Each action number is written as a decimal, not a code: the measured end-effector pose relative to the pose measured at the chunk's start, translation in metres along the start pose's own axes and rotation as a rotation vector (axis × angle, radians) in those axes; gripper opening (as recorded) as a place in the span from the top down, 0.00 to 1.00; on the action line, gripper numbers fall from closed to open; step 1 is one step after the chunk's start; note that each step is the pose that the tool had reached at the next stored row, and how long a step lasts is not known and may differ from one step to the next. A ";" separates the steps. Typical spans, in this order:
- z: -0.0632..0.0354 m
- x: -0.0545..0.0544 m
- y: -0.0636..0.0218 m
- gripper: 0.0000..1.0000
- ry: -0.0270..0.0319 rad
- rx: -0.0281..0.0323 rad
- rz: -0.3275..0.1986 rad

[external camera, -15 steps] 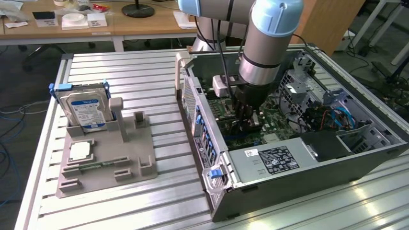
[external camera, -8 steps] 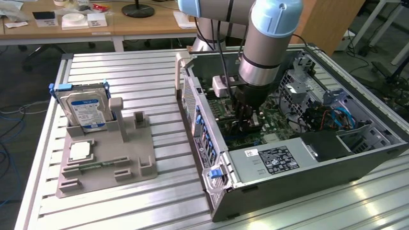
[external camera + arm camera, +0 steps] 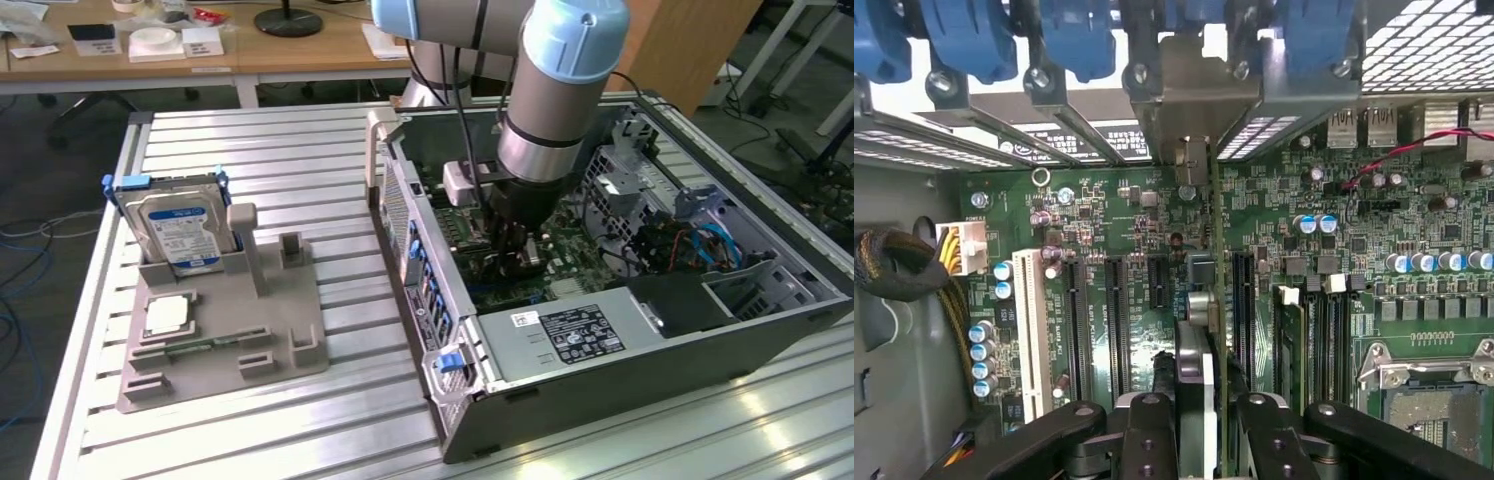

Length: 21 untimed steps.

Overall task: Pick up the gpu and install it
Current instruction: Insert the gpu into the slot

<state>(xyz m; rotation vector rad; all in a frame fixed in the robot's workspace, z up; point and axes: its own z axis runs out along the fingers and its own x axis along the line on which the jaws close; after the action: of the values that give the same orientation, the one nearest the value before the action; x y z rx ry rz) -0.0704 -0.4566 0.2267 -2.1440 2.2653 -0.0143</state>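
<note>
nearest the wrist camera, the gripper [image 3: 1194, 425] has its dark fingers [image 3: 1144, 430] pinching the gpu [image 3: 1196, 370], a thin card seen edge-on, standing upright over the green motherboard [image 3: 1124, 230] among the long black expansion slots [image 3: 1116, 320]. its metal bracket [image 3: 1189, 110] reaches the case's rear wall beneath the blue slot clips [image 3: 1069, 40]. in the exterior view the arm [image 3: 561, 100] plunges into the open computer case [image 3: 667, 330]. beside it, on the slatted table's [image 3: 254, 140] left half, a grey holder [image 3: 220, 340] carries the hard drive [image 3: 180, 225].
</note>
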 end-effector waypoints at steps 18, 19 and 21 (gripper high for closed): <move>0.0050 0.000 0.0026 0.72 -0.0004 0.0021 0.000; 0.0050 0.000 0.0026 0.72 -0.0003 0.0021 -0.001; 0.0050 0.000 0.0027 0.72 -0.0012 0.0019 0.000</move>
<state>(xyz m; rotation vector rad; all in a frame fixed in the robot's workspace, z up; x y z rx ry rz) -0.0729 -0.4565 0.2217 -2.1429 2.2633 -0.0151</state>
